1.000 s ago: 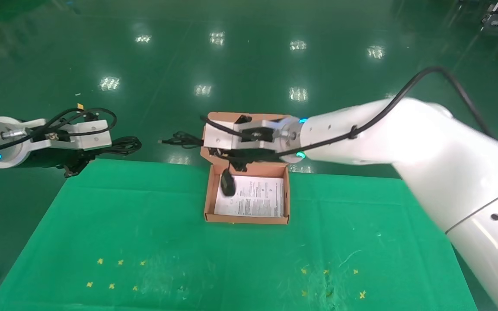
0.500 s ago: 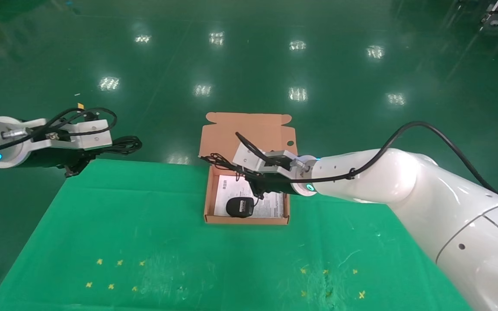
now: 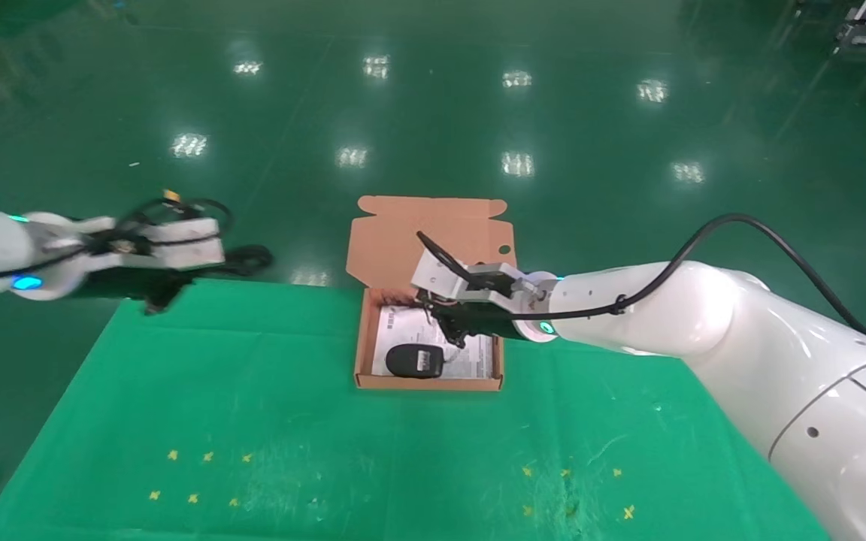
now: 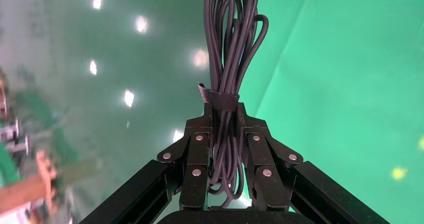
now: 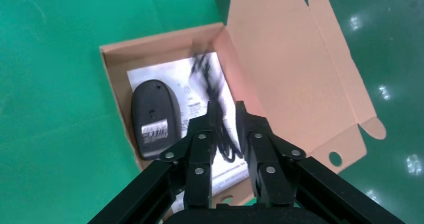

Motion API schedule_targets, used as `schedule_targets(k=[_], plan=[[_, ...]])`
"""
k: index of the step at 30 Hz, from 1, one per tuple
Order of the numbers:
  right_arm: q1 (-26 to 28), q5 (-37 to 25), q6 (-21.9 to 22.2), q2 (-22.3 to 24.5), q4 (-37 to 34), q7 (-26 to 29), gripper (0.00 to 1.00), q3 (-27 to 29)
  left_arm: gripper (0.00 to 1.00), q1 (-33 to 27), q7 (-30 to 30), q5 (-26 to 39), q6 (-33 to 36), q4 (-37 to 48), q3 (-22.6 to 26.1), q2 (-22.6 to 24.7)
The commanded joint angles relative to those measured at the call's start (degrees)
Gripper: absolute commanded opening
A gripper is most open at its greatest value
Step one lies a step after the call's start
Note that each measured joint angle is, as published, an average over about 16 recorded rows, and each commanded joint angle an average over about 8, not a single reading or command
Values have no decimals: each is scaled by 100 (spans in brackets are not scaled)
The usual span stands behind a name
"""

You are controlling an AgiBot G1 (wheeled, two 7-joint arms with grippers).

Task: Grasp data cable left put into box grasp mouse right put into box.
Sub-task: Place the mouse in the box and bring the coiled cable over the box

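Observation:
The cardboard box [image 3: 433, 383] stands open at the table's far middle, its lid [image 3: 425, 233] raised behind. The black mouse [image 3: 414, 361] lies inside at the front left, and it also shows in the right wrist view [image 5: 155, 116]. My right gripper [image 3: 449, 327] hovers low over the box. Its fingers [image 5: 200, 134] are apart, with the mouse's thin cord [image 5: 220, 139] hanging loose between them. My left gripper [image 3: 204, 267] is at the table's far left corner. It is shut on the data cable [image 4: 227, 58], whose looped end [image 3: 249, 259] sticks out toward the box.
A white printed sheet [image 3: 470, 353] lines the box's bottom. The green cloth [image 3: 252, 406] covers the table, with small yellow marks near the front. The shiny green floor lies beyond the table's far edge. The lid [image 5: 290, 68] leans away behind the box.
My right gripper came down from in front of the lid to low over the box. The mouse now lies in the box and its cord is coming loose. My left gripper moved right with the cable.

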Motion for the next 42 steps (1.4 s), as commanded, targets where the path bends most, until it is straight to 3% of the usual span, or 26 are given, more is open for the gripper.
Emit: schedule_targets(k=[1, 10, 22, 28, 34, 42], plan=[[11, -17, -17, 27, 57, 12, 100, -31, 0, 44, 36, -48, -78, 39, 15, 106], [212, -25, -101, 863, 669, 127, 100, 66, 0, 354, 720, -425, -1121, 939, 72, 951], [363, -411, -127, 2225, 2029, 764, 100, 86, 0, 455, 2257, -1216, -2386, 2934, 114, 2217], [355, -716, -158, 2666, 2655, 1237, 100, 39, 0, 514, 2957, -1928, -2659, 3306, 278, 2422], [354, -1043, -186, 2844, 3036, 1677, 100, -13, 0, 510, 3293, -2541, -2797, 3365, 620, 2447], [359, -1232, -186, 2919, 3221, 1891, 100, -39, 100, 481, 3419, -2874, -2888, 3447, 874, 2480]])
